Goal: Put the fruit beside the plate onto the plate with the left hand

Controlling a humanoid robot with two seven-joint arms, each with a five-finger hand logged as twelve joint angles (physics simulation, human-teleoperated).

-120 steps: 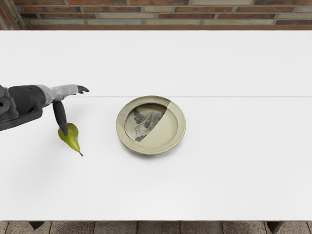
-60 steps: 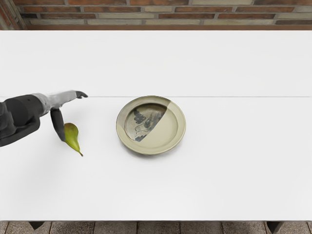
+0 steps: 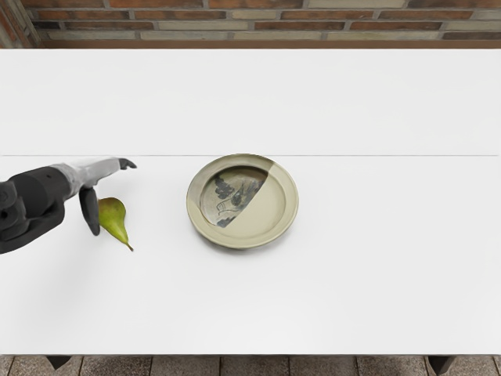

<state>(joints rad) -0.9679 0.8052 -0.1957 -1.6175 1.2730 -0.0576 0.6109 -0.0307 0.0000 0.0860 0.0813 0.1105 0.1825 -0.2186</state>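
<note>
Since the view of one second ago, the left hand (image 3: 95, 174) has drawn back toward the left edge of the table (image 3: 368, 102). Its dark downward finger then lay across the upper part of the pear. It now stands off the fruit's top, at the fruit's left side. The pear (image 3: 114, 220) has not shifted, and neither has the plate (image 3: 275, 222).

Hand state: spread, holding nothing. One finger (image 3: 125, 164) is stretched out level and points to the right. A second, dark finger (image 3: 91, 211) hangs down from the palm, well apart from the first. The dark forearm enters from the left edge and ends in a grey wrist section just behind the hand.

Pear position: it lies on the bare table, just to the right of the downward finger and below the outstretched one. Its broad end is nearest the hand; its narrow stem end points away from the hand, down and to the right. The downward finger and the pear's skin appear edge to edge, and I cannot tell whether they touch. The pear is outside the plate.

Plate position: it sits further right of the hand, beyond the pear, with a strip of bare table between fruit and rim. It is olive-tan, with a dark pattern on the left part of its well.

A thin seam crosses the table from side to side, just beyond the outstretched finger. A brick wall (image 3: 235, 19) runs behind the table's far edge.
</note>
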